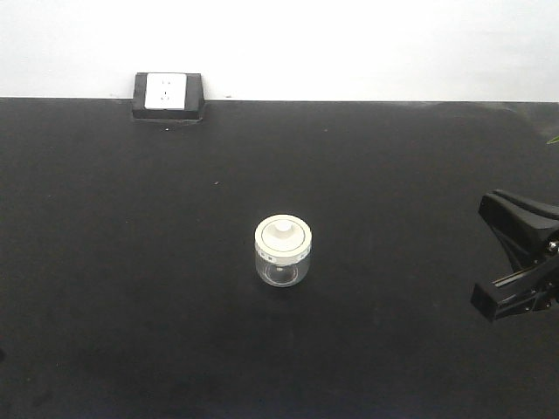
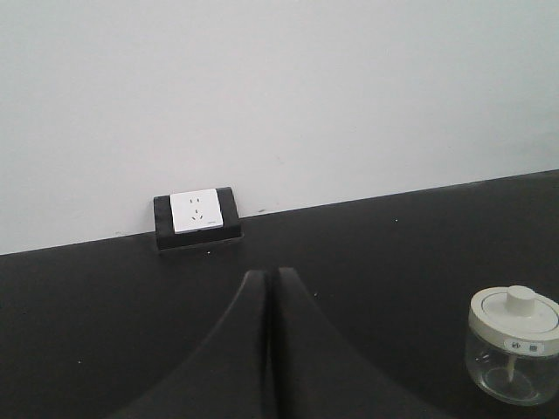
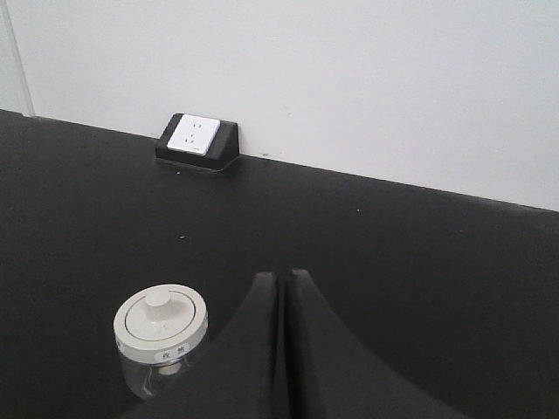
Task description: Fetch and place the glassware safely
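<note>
Standing upright near the middle of the black table [image 1: 131, 262], well clear of every edge: the jar [image 1: 284, 253], small, squat, clear glass, w/ cream-white lid [image 1: 284, 236] seated on top. Apparently carrying nothing inside. Sitting lower right in the left wrist view and lower left in the right wrist view, so lying between the two arms.

Probably handling light and rigid, but slick on the glass wall and breakable – calling for a gentle squeeze, not a hard clamp. Looking safest to grip across the round body just under the lid rim, approx. at mid-height. Avoiding the centre knob [image 1: 284, 230], since the lid may just be resting loose and could lift off w/o the glass.

Left gripper [image 2: 265, 281]: jaws pressing together in a thin seam, gripping nothing, touching nothing, pointing toward the wall outlet [image 2: 196, 212] w/ the jar off to its right. Right gripper [image 3: 281, 284]: likewise closing fully, carrying nothing – jar near its left, not in contact. Needing to spread wider than the jar body before any approach.
</note>
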